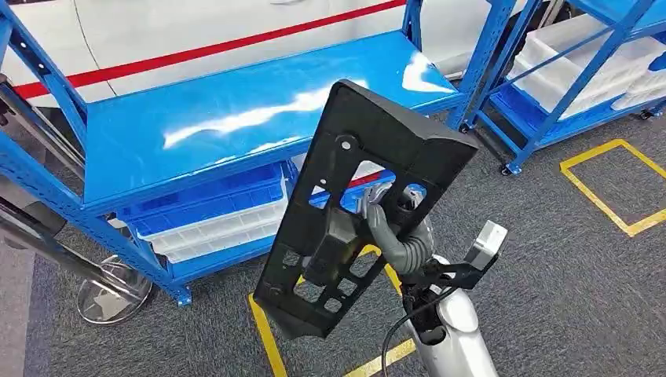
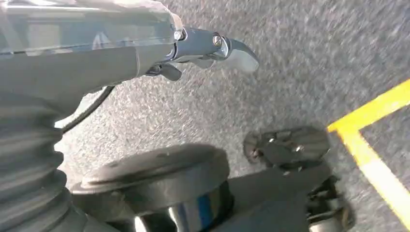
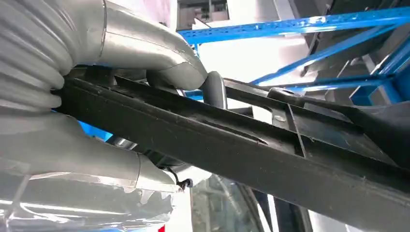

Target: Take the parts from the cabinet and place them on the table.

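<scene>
Right hand [image 1: 385, 224] grips flat black plastic panel [image 1: 357, 157] with cut-out holes.

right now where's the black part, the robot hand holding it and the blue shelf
black part [image 1: 369, 149], head view, on its upper flat face
right robot hand [image 1: 393, 236], head view, on the grey fingers gripping the part
blue shelf [image 1: 196, 118], head view, on its bare glossy top

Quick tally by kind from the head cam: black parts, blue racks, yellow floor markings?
Black part, gripped by the right hand: 1
Blue racks, near one and one further right: 2
Yellow floor markings, one under the part, one square outline: 2
Total: 5
</scene>
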You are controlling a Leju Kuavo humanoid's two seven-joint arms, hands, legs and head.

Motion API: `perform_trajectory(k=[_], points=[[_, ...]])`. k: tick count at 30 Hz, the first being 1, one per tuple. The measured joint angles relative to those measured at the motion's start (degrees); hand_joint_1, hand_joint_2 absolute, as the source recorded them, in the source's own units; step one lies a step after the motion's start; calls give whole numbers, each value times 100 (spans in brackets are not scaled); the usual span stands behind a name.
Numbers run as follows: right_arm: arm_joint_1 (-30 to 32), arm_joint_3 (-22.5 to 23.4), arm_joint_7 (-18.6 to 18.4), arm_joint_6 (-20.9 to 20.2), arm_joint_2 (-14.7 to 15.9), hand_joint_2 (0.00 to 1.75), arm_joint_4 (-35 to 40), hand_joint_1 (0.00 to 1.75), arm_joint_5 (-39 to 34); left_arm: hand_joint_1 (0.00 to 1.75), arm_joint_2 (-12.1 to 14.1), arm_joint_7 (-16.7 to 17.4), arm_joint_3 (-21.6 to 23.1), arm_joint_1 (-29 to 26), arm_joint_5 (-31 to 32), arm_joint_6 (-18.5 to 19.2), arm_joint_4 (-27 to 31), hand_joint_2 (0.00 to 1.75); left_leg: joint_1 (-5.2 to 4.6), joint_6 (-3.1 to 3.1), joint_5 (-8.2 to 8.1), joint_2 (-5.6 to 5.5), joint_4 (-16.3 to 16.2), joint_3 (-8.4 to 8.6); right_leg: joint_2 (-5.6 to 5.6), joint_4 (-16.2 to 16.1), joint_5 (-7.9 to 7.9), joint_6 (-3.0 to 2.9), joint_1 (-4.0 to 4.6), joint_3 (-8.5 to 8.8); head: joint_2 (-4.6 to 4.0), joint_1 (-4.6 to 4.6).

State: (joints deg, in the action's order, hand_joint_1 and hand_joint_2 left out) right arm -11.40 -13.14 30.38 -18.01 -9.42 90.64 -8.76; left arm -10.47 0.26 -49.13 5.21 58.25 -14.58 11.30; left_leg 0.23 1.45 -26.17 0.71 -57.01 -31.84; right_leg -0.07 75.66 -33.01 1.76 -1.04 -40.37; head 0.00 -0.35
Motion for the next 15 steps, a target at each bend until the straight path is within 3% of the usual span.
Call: perform_trajectory(k=[2,3,4,5,7,8,10,12,13,14,15], points=[[2,0,0,0,0,175,0,166,0,0,0,-2,0,0,0,2,0,175,1,-2,3,0,-7,-12,0,-30,36,3,-4,27,0,0],[4,2,0,2,0,175,2,166,2,0,0,-2,0,0,2,9,0,175,2,-10,13,0,-28,-42,0,-151,143,7,-13,117,0,0],[3,4,13,24,0,175,57,166,39,0,4,-2,11,13,33,20,0,175,16,-42,29,-6,-160,-173,-5,-1239,475,26,-56,830,0,-2],[21,20,37,105,-9,175,98,166,144,0,22,-7,17,16,37,33,0,175,-18,-156,108,-14,-214,-267,20,-1591,306,-57,8,956,0,-9],[55,44,48,136,-9,175,98,166,210,0,31,-7,17,6,37,31,0,175,-12,-227,179,-16,-208,-316,19,-1599,378,-168,19,888,0,-11],[63,48,48,164,-11,175,96,166,232,0,37,-7,17,12,35,31,0,175,18,-249,108,-19,-247,-366,-2,-1634,429,-247,-21,859,0,-7],[72,68,48,254,-11,175,94,166,335,0,39,-11,17,17,17,24,0,175,20,-288,-420,-30,-768,-550,-5,-1626,513,-344,5,744,0,-28],[120,142,48,348,-9,175,79,166,431,0,42,-13,17,43,13,17,0,175,23,-309,-911,-29,-1631,-768,-25,-1621,597,-369,41,639,0,-24],[154,195,46,415,-9,175,57,166,481,0,42,-13,17,52,13,15,0,175,21,-301,-979,-30,-1907,-794,-31,-1614,639,-374,61,581,0,-26],[176,228,44,457,-9,175,41,166,509,0,42,-9,17,53,15,15,0,175,21,-291,-938,-30,-1946,-760,-31,-1610,665,-379,72,547,0,-24],[230,319,37,584,-9,175,0,166,579,0,42,11,17,47,33,13,0,175,17,-251,-699,-30,-1704,-517,-30,-1602,719,-381,93,474,0,-24]])
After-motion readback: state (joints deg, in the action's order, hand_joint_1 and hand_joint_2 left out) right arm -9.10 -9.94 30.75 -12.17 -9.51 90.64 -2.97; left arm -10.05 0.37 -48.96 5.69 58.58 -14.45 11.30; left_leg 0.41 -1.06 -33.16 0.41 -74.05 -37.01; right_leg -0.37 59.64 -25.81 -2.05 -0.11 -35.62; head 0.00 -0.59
